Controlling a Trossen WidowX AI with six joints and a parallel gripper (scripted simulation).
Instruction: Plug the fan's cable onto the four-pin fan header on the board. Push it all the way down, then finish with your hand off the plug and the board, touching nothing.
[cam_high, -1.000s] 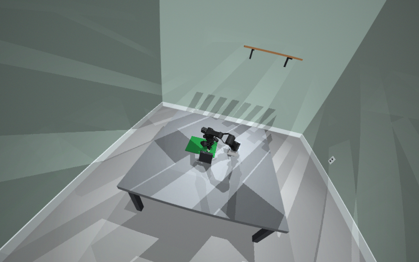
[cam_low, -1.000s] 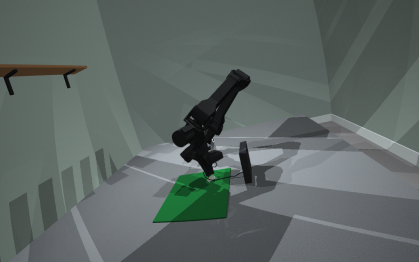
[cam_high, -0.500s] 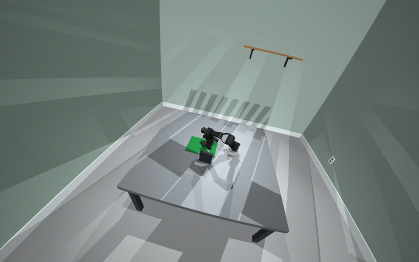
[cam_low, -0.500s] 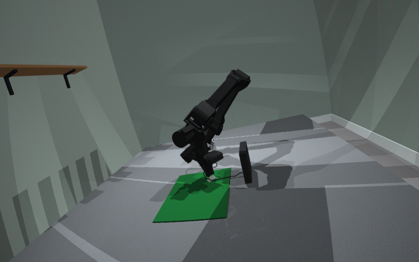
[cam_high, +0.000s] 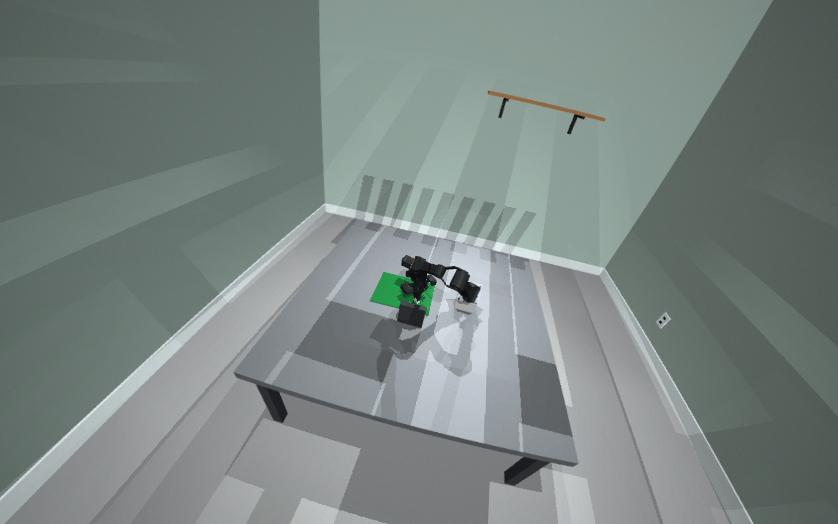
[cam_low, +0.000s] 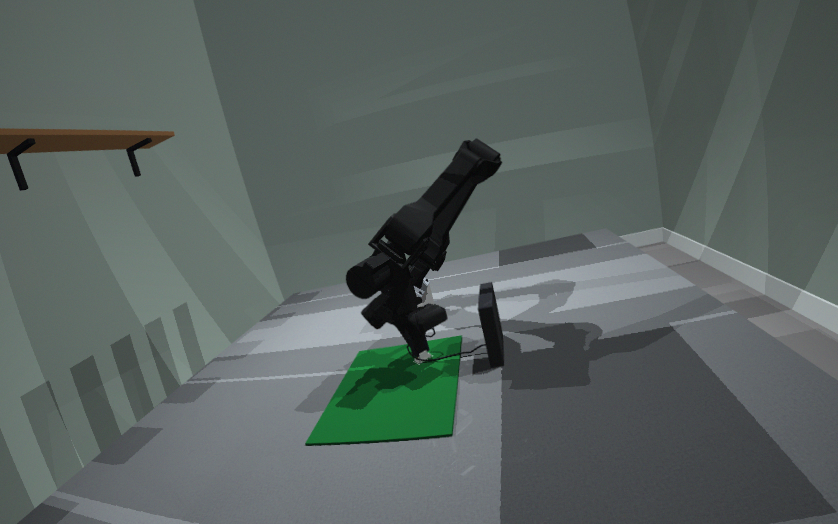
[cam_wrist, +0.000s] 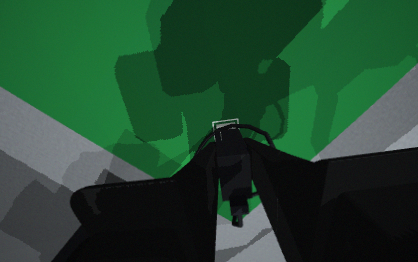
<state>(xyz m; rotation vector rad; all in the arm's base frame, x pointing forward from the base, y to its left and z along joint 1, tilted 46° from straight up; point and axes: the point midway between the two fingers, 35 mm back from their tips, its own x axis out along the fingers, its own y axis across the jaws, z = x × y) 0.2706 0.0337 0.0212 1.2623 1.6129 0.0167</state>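
No text, label or number can be read anywhere. The green board (cam_low: 395, 401) bears no legible markings. Neither does the fan (cam_low: 491, 333).

A wooden shelf (cam_high: 546, 105) (on black brackets) hangs above the grey table (cam_high: 346, 370).

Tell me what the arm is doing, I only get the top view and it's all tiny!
Observer: The gripper is down at the green board's near edge, beside the upright black fan.
Operator: Is it holding something?
Observer: Yes. The wrist view shows a dark plug pinched between the fingers.
Operator: Where does the plug go?
Observer: On a small pale header, right at the plug's tip in the wrist view. I cannot tell if it is fully down.
Operator: Is the fan's cable attached?
Observer: A thin cable runs from the fan to the gripper.
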